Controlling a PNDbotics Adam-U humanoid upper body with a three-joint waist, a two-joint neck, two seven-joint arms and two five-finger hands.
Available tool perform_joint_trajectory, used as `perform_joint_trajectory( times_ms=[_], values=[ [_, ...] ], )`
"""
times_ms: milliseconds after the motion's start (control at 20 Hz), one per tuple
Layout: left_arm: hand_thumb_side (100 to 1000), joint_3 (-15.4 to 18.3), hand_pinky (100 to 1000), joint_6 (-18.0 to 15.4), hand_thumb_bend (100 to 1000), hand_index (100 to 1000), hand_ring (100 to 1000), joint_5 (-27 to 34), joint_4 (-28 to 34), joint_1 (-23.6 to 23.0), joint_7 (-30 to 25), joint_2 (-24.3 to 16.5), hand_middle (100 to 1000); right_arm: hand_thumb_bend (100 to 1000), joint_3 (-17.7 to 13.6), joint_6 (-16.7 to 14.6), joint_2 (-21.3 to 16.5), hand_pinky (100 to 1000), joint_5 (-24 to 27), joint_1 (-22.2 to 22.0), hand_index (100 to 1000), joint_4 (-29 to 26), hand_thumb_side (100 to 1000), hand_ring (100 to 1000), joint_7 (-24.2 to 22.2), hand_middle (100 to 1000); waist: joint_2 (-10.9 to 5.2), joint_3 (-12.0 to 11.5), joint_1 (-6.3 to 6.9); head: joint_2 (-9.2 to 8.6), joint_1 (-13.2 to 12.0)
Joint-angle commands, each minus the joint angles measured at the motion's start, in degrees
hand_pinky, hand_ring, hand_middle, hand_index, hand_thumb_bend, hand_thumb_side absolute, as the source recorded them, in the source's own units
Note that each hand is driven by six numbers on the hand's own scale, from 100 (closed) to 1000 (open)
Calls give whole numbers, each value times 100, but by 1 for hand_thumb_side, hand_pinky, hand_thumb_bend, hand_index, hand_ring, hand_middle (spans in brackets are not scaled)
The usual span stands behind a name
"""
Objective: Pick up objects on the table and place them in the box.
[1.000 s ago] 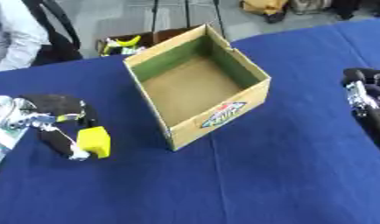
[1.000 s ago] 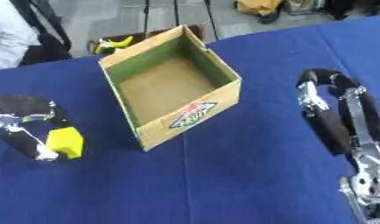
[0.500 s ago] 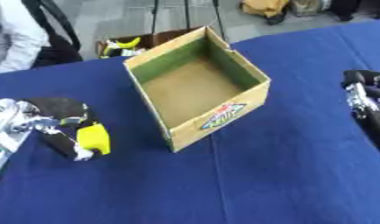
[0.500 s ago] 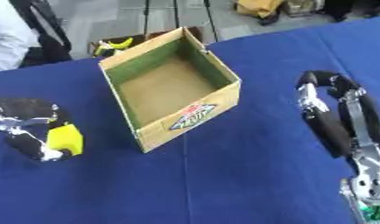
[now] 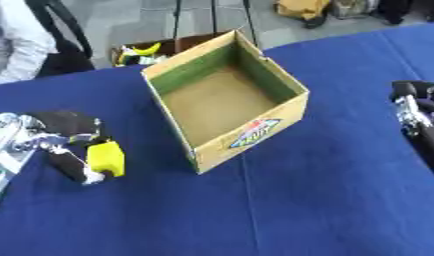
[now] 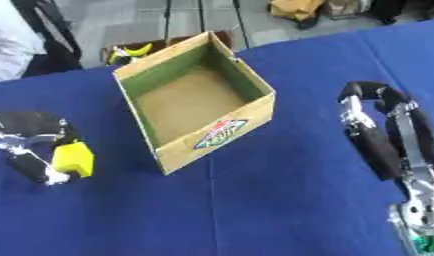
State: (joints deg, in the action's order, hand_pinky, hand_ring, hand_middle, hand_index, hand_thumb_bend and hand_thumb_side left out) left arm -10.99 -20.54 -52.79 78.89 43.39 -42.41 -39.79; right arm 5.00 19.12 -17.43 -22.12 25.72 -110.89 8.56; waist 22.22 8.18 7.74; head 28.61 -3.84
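Observation:
An open cardboard box (image 5: 224, 103) with a green inner wall and a bare brown floor stands in the middle of the blue table (image 5: 299, 200). To its left my left hand (image 5: 65, 140) is shut on a small yellow block (image 5: 106, 158), which it holds a little above the cloth beside the box's front left corner. At the right side my right hand (image 6: 378, 130) is held above the table with its fingers curved, holding nothing, well clear of the box.
Beyond the table's far edge a second carton (image 5: 159, 49) on the floor holds yellow things. A seated person's sleeve (image 5: 15, 42) shows at the upper left. Chair legs stand behind the box.
My left hand has kept the yellow block in about the same place. The right hand has stayed where it was.

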Motion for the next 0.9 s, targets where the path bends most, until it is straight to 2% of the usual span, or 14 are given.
perform_joint_trajectory(
  times_ms=[50,500,900],
  values=[
    [587,162,338,-36,241,634,505,-50,145,105,143,-143,456,100,-14,-2,-74,935,-5,55,792,-48,840,1000,-3,665,-122,-17,-32,-69,9],
    [595,556,327,206,225,636,502,433,349,299,343,-243,462,100,0,-16,-71,936,-16,43,792,-57,839,1000,-10,665,-181,-16,17,-94,22],
    [599,773,326,318,232,626,500,848,382,561,470,-521,459,100,29,-40,-93,936,-25,37,792,-74,842,1000,-31,664,-246,62,129,14,-52]
  ],
)
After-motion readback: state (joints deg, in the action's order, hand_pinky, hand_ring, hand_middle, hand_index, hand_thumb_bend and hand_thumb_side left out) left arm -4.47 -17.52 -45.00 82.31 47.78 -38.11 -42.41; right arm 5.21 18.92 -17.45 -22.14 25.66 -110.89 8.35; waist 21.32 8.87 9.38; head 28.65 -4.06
